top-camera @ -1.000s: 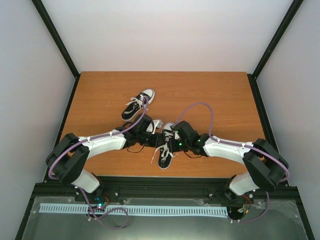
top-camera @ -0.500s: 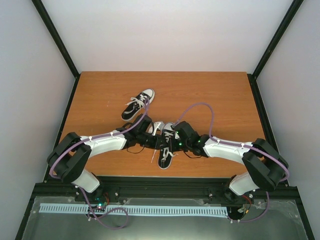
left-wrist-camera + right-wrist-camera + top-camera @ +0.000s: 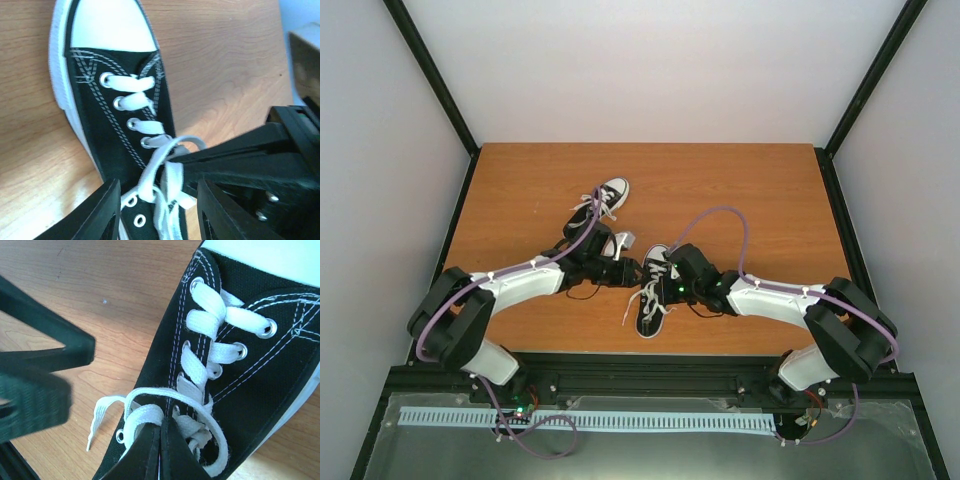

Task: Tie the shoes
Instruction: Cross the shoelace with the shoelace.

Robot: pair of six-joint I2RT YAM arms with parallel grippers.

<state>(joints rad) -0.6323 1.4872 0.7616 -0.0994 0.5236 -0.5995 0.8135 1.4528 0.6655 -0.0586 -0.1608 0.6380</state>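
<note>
The right claw (image 3: pixel 161 429) is pinching the shoe (image 3: pixel 260 360) by its lace (image 3: pixel 150 412) while the left claw (image 3: pixel 158 197) is gaping apart beside it, best closing low on one strand.

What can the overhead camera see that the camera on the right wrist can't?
Only the overhead view shows the second shoe farther back on the table, plus the left arm and right arm. Only the right wrist view shows, close up, the right gripper shut on a white lace above the eyelets. Both show the near shoe.
</note>
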